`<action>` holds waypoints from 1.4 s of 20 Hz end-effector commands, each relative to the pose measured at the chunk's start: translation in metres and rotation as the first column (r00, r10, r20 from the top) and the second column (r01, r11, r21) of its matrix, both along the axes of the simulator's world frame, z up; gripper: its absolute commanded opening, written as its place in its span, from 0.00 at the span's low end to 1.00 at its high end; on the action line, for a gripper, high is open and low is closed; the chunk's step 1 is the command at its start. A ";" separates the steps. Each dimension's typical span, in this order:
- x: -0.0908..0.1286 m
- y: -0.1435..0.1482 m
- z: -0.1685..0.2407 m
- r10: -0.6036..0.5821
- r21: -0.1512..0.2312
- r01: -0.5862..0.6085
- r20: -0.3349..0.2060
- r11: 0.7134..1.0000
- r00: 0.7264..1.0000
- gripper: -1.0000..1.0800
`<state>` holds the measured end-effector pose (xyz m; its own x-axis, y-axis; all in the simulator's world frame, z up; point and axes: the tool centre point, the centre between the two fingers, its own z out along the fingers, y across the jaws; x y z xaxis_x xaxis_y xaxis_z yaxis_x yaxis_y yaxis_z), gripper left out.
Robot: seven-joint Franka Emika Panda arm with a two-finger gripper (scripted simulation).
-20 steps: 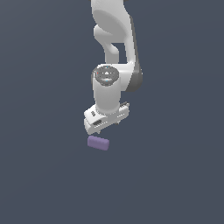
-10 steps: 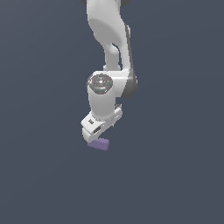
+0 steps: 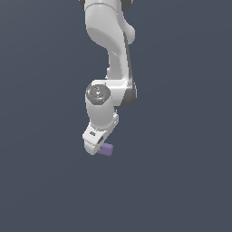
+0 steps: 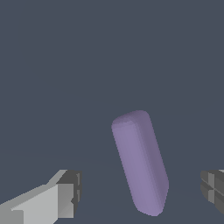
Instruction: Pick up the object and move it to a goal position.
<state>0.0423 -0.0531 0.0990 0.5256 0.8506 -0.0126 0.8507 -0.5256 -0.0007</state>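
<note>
Wrist view shows the pincer spread wide around the purple block, touching neither finger.

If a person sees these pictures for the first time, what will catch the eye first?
Probably the white robot arm, which hangs down the middle of the exterior view over a plain dark grey floor. Next is the small purple block, lying just under the gripper. The wrist view shows it between the open jaws, untouched.

My exterior camera looks from a distance at the whole arm, while my wrist camera peers close between the fingers, both catching the purple block.
</note>
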 end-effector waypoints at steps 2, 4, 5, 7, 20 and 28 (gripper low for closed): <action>0.003 -0.006 -0.007 0.086 0.003 -0.086 0.001 0.996 0.996 0.96; 0.004 -0.009 -0.011 0.129 0.005 -0.129 0.002 0.992 0.992 0.96; 0.005 -0.011 -0.012 0.148 0.005 -0.148 0.003 0.989 0.989 0.96; 0.006 -0.013 -0.015 0.182 0.007 -0.182 0.003 0.983 0.983 0.96; 0.009 -0.021 -0.024 0.284 0.010 -0.285 0.007 0.959 0.959 0.96; 0.008 -0.021 -0.044 0.282 0.010 -0.282 0.007 0.959 0.959 0.96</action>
